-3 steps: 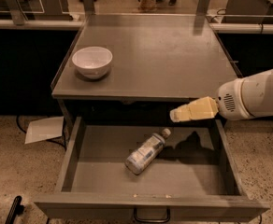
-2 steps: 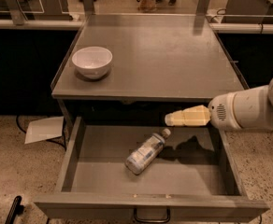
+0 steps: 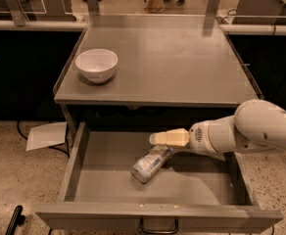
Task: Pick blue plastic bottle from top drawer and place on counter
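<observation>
Risks rolling the bottle (image 3: 152,164) — on its side in the drawer (image 3: 108,182), below the counter's (image 3: 172,62) front edge — with the gripper (image 3: 155,138) right over its cap end. Cannot tell whether open or closed; may clip that edge lifting out.

The counter (image 3: 182,58) and top drawer (image 3: 108,180) are finished in matt, brushed grey metal. The gripper (image 3: 154,139), at frame centre over the drawer, is covered in a smooth cream material.

White bowl (image 3: 96,64) upright, white paper sheet (image 3: 46,135) flat on speckled floor (image 3: 15,180), black object (image 3: 14,220) lower left
</observation>
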`<state>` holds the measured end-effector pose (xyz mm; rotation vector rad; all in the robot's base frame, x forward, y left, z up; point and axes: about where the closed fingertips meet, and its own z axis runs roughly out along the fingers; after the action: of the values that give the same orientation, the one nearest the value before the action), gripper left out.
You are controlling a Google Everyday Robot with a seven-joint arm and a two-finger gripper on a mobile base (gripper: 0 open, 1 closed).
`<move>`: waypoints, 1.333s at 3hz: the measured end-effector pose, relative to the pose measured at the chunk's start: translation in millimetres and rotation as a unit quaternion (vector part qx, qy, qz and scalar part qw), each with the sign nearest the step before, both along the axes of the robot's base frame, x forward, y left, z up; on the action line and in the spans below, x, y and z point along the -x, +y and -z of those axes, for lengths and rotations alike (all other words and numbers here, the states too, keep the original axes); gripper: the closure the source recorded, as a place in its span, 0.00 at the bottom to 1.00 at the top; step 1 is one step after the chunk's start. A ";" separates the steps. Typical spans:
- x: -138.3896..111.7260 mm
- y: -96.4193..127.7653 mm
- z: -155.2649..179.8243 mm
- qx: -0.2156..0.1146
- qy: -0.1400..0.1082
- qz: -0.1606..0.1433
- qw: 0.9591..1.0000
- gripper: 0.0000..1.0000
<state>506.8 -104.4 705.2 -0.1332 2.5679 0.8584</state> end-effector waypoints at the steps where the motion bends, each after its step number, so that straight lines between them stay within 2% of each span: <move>1: -0.5 -1.7 -4.1 0.006 -0.010 0.008 1.000 0.00; 4: -39.7 24.1 43.0 0.044 0.024 0.023 0.998 0.00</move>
<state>546.5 -80.3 662.2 -0.0791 2.6441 0.7390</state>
